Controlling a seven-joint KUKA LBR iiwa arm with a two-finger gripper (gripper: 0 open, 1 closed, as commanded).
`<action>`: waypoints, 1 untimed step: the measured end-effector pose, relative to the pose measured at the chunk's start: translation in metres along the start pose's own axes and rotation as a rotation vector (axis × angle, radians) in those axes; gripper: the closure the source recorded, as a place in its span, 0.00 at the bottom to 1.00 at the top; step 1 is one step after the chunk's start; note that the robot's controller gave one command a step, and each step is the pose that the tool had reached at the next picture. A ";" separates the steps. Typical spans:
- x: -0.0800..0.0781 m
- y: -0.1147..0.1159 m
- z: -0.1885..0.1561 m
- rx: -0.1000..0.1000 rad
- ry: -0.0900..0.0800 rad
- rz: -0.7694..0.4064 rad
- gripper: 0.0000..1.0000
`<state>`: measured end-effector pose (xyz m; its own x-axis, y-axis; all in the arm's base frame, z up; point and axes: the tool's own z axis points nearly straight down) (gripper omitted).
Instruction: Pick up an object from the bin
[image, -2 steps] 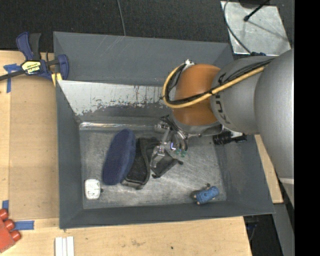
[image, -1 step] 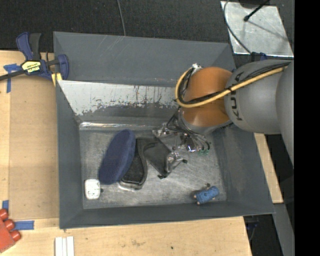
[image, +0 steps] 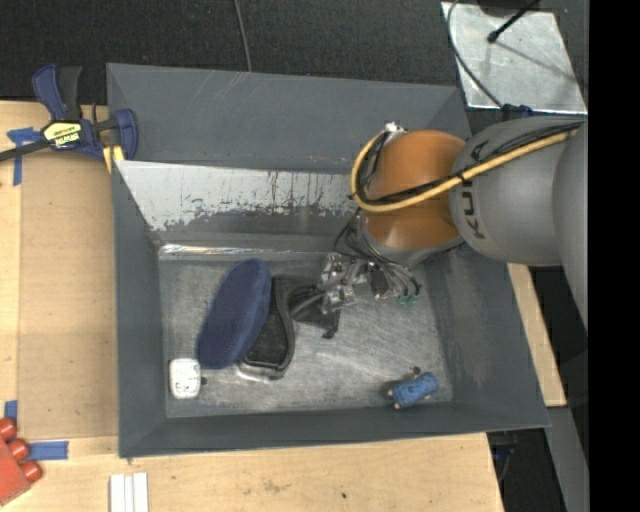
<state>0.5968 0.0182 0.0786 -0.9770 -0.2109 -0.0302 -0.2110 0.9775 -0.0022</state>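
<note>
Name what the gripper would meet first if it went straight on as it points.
Probably the gripper meets the black object beside the blue oval pad; depth is unclear, so perhaps bare bin floor.

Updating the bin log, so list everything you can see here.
Bin: one, grey metal, middle of view.
Oblong pad: one, dark blue, left of centre on the floor, tilted.
Flat thing: one, black with pale edge, against the pad's right side.
Square thing: one, white, small, near-left corner.
Toy-like thing: one, blue, small, near-right corner.
Dark piece: one, black, centre, beside the hand; kind unclear.
Arm: one, grey with orange cover, from the right.
Hand: one, metallic, low over the centre.
</note>
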 end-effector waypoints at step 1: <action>0.037 -0.011 -0.193 -0.003 0.019 -0.336 1.00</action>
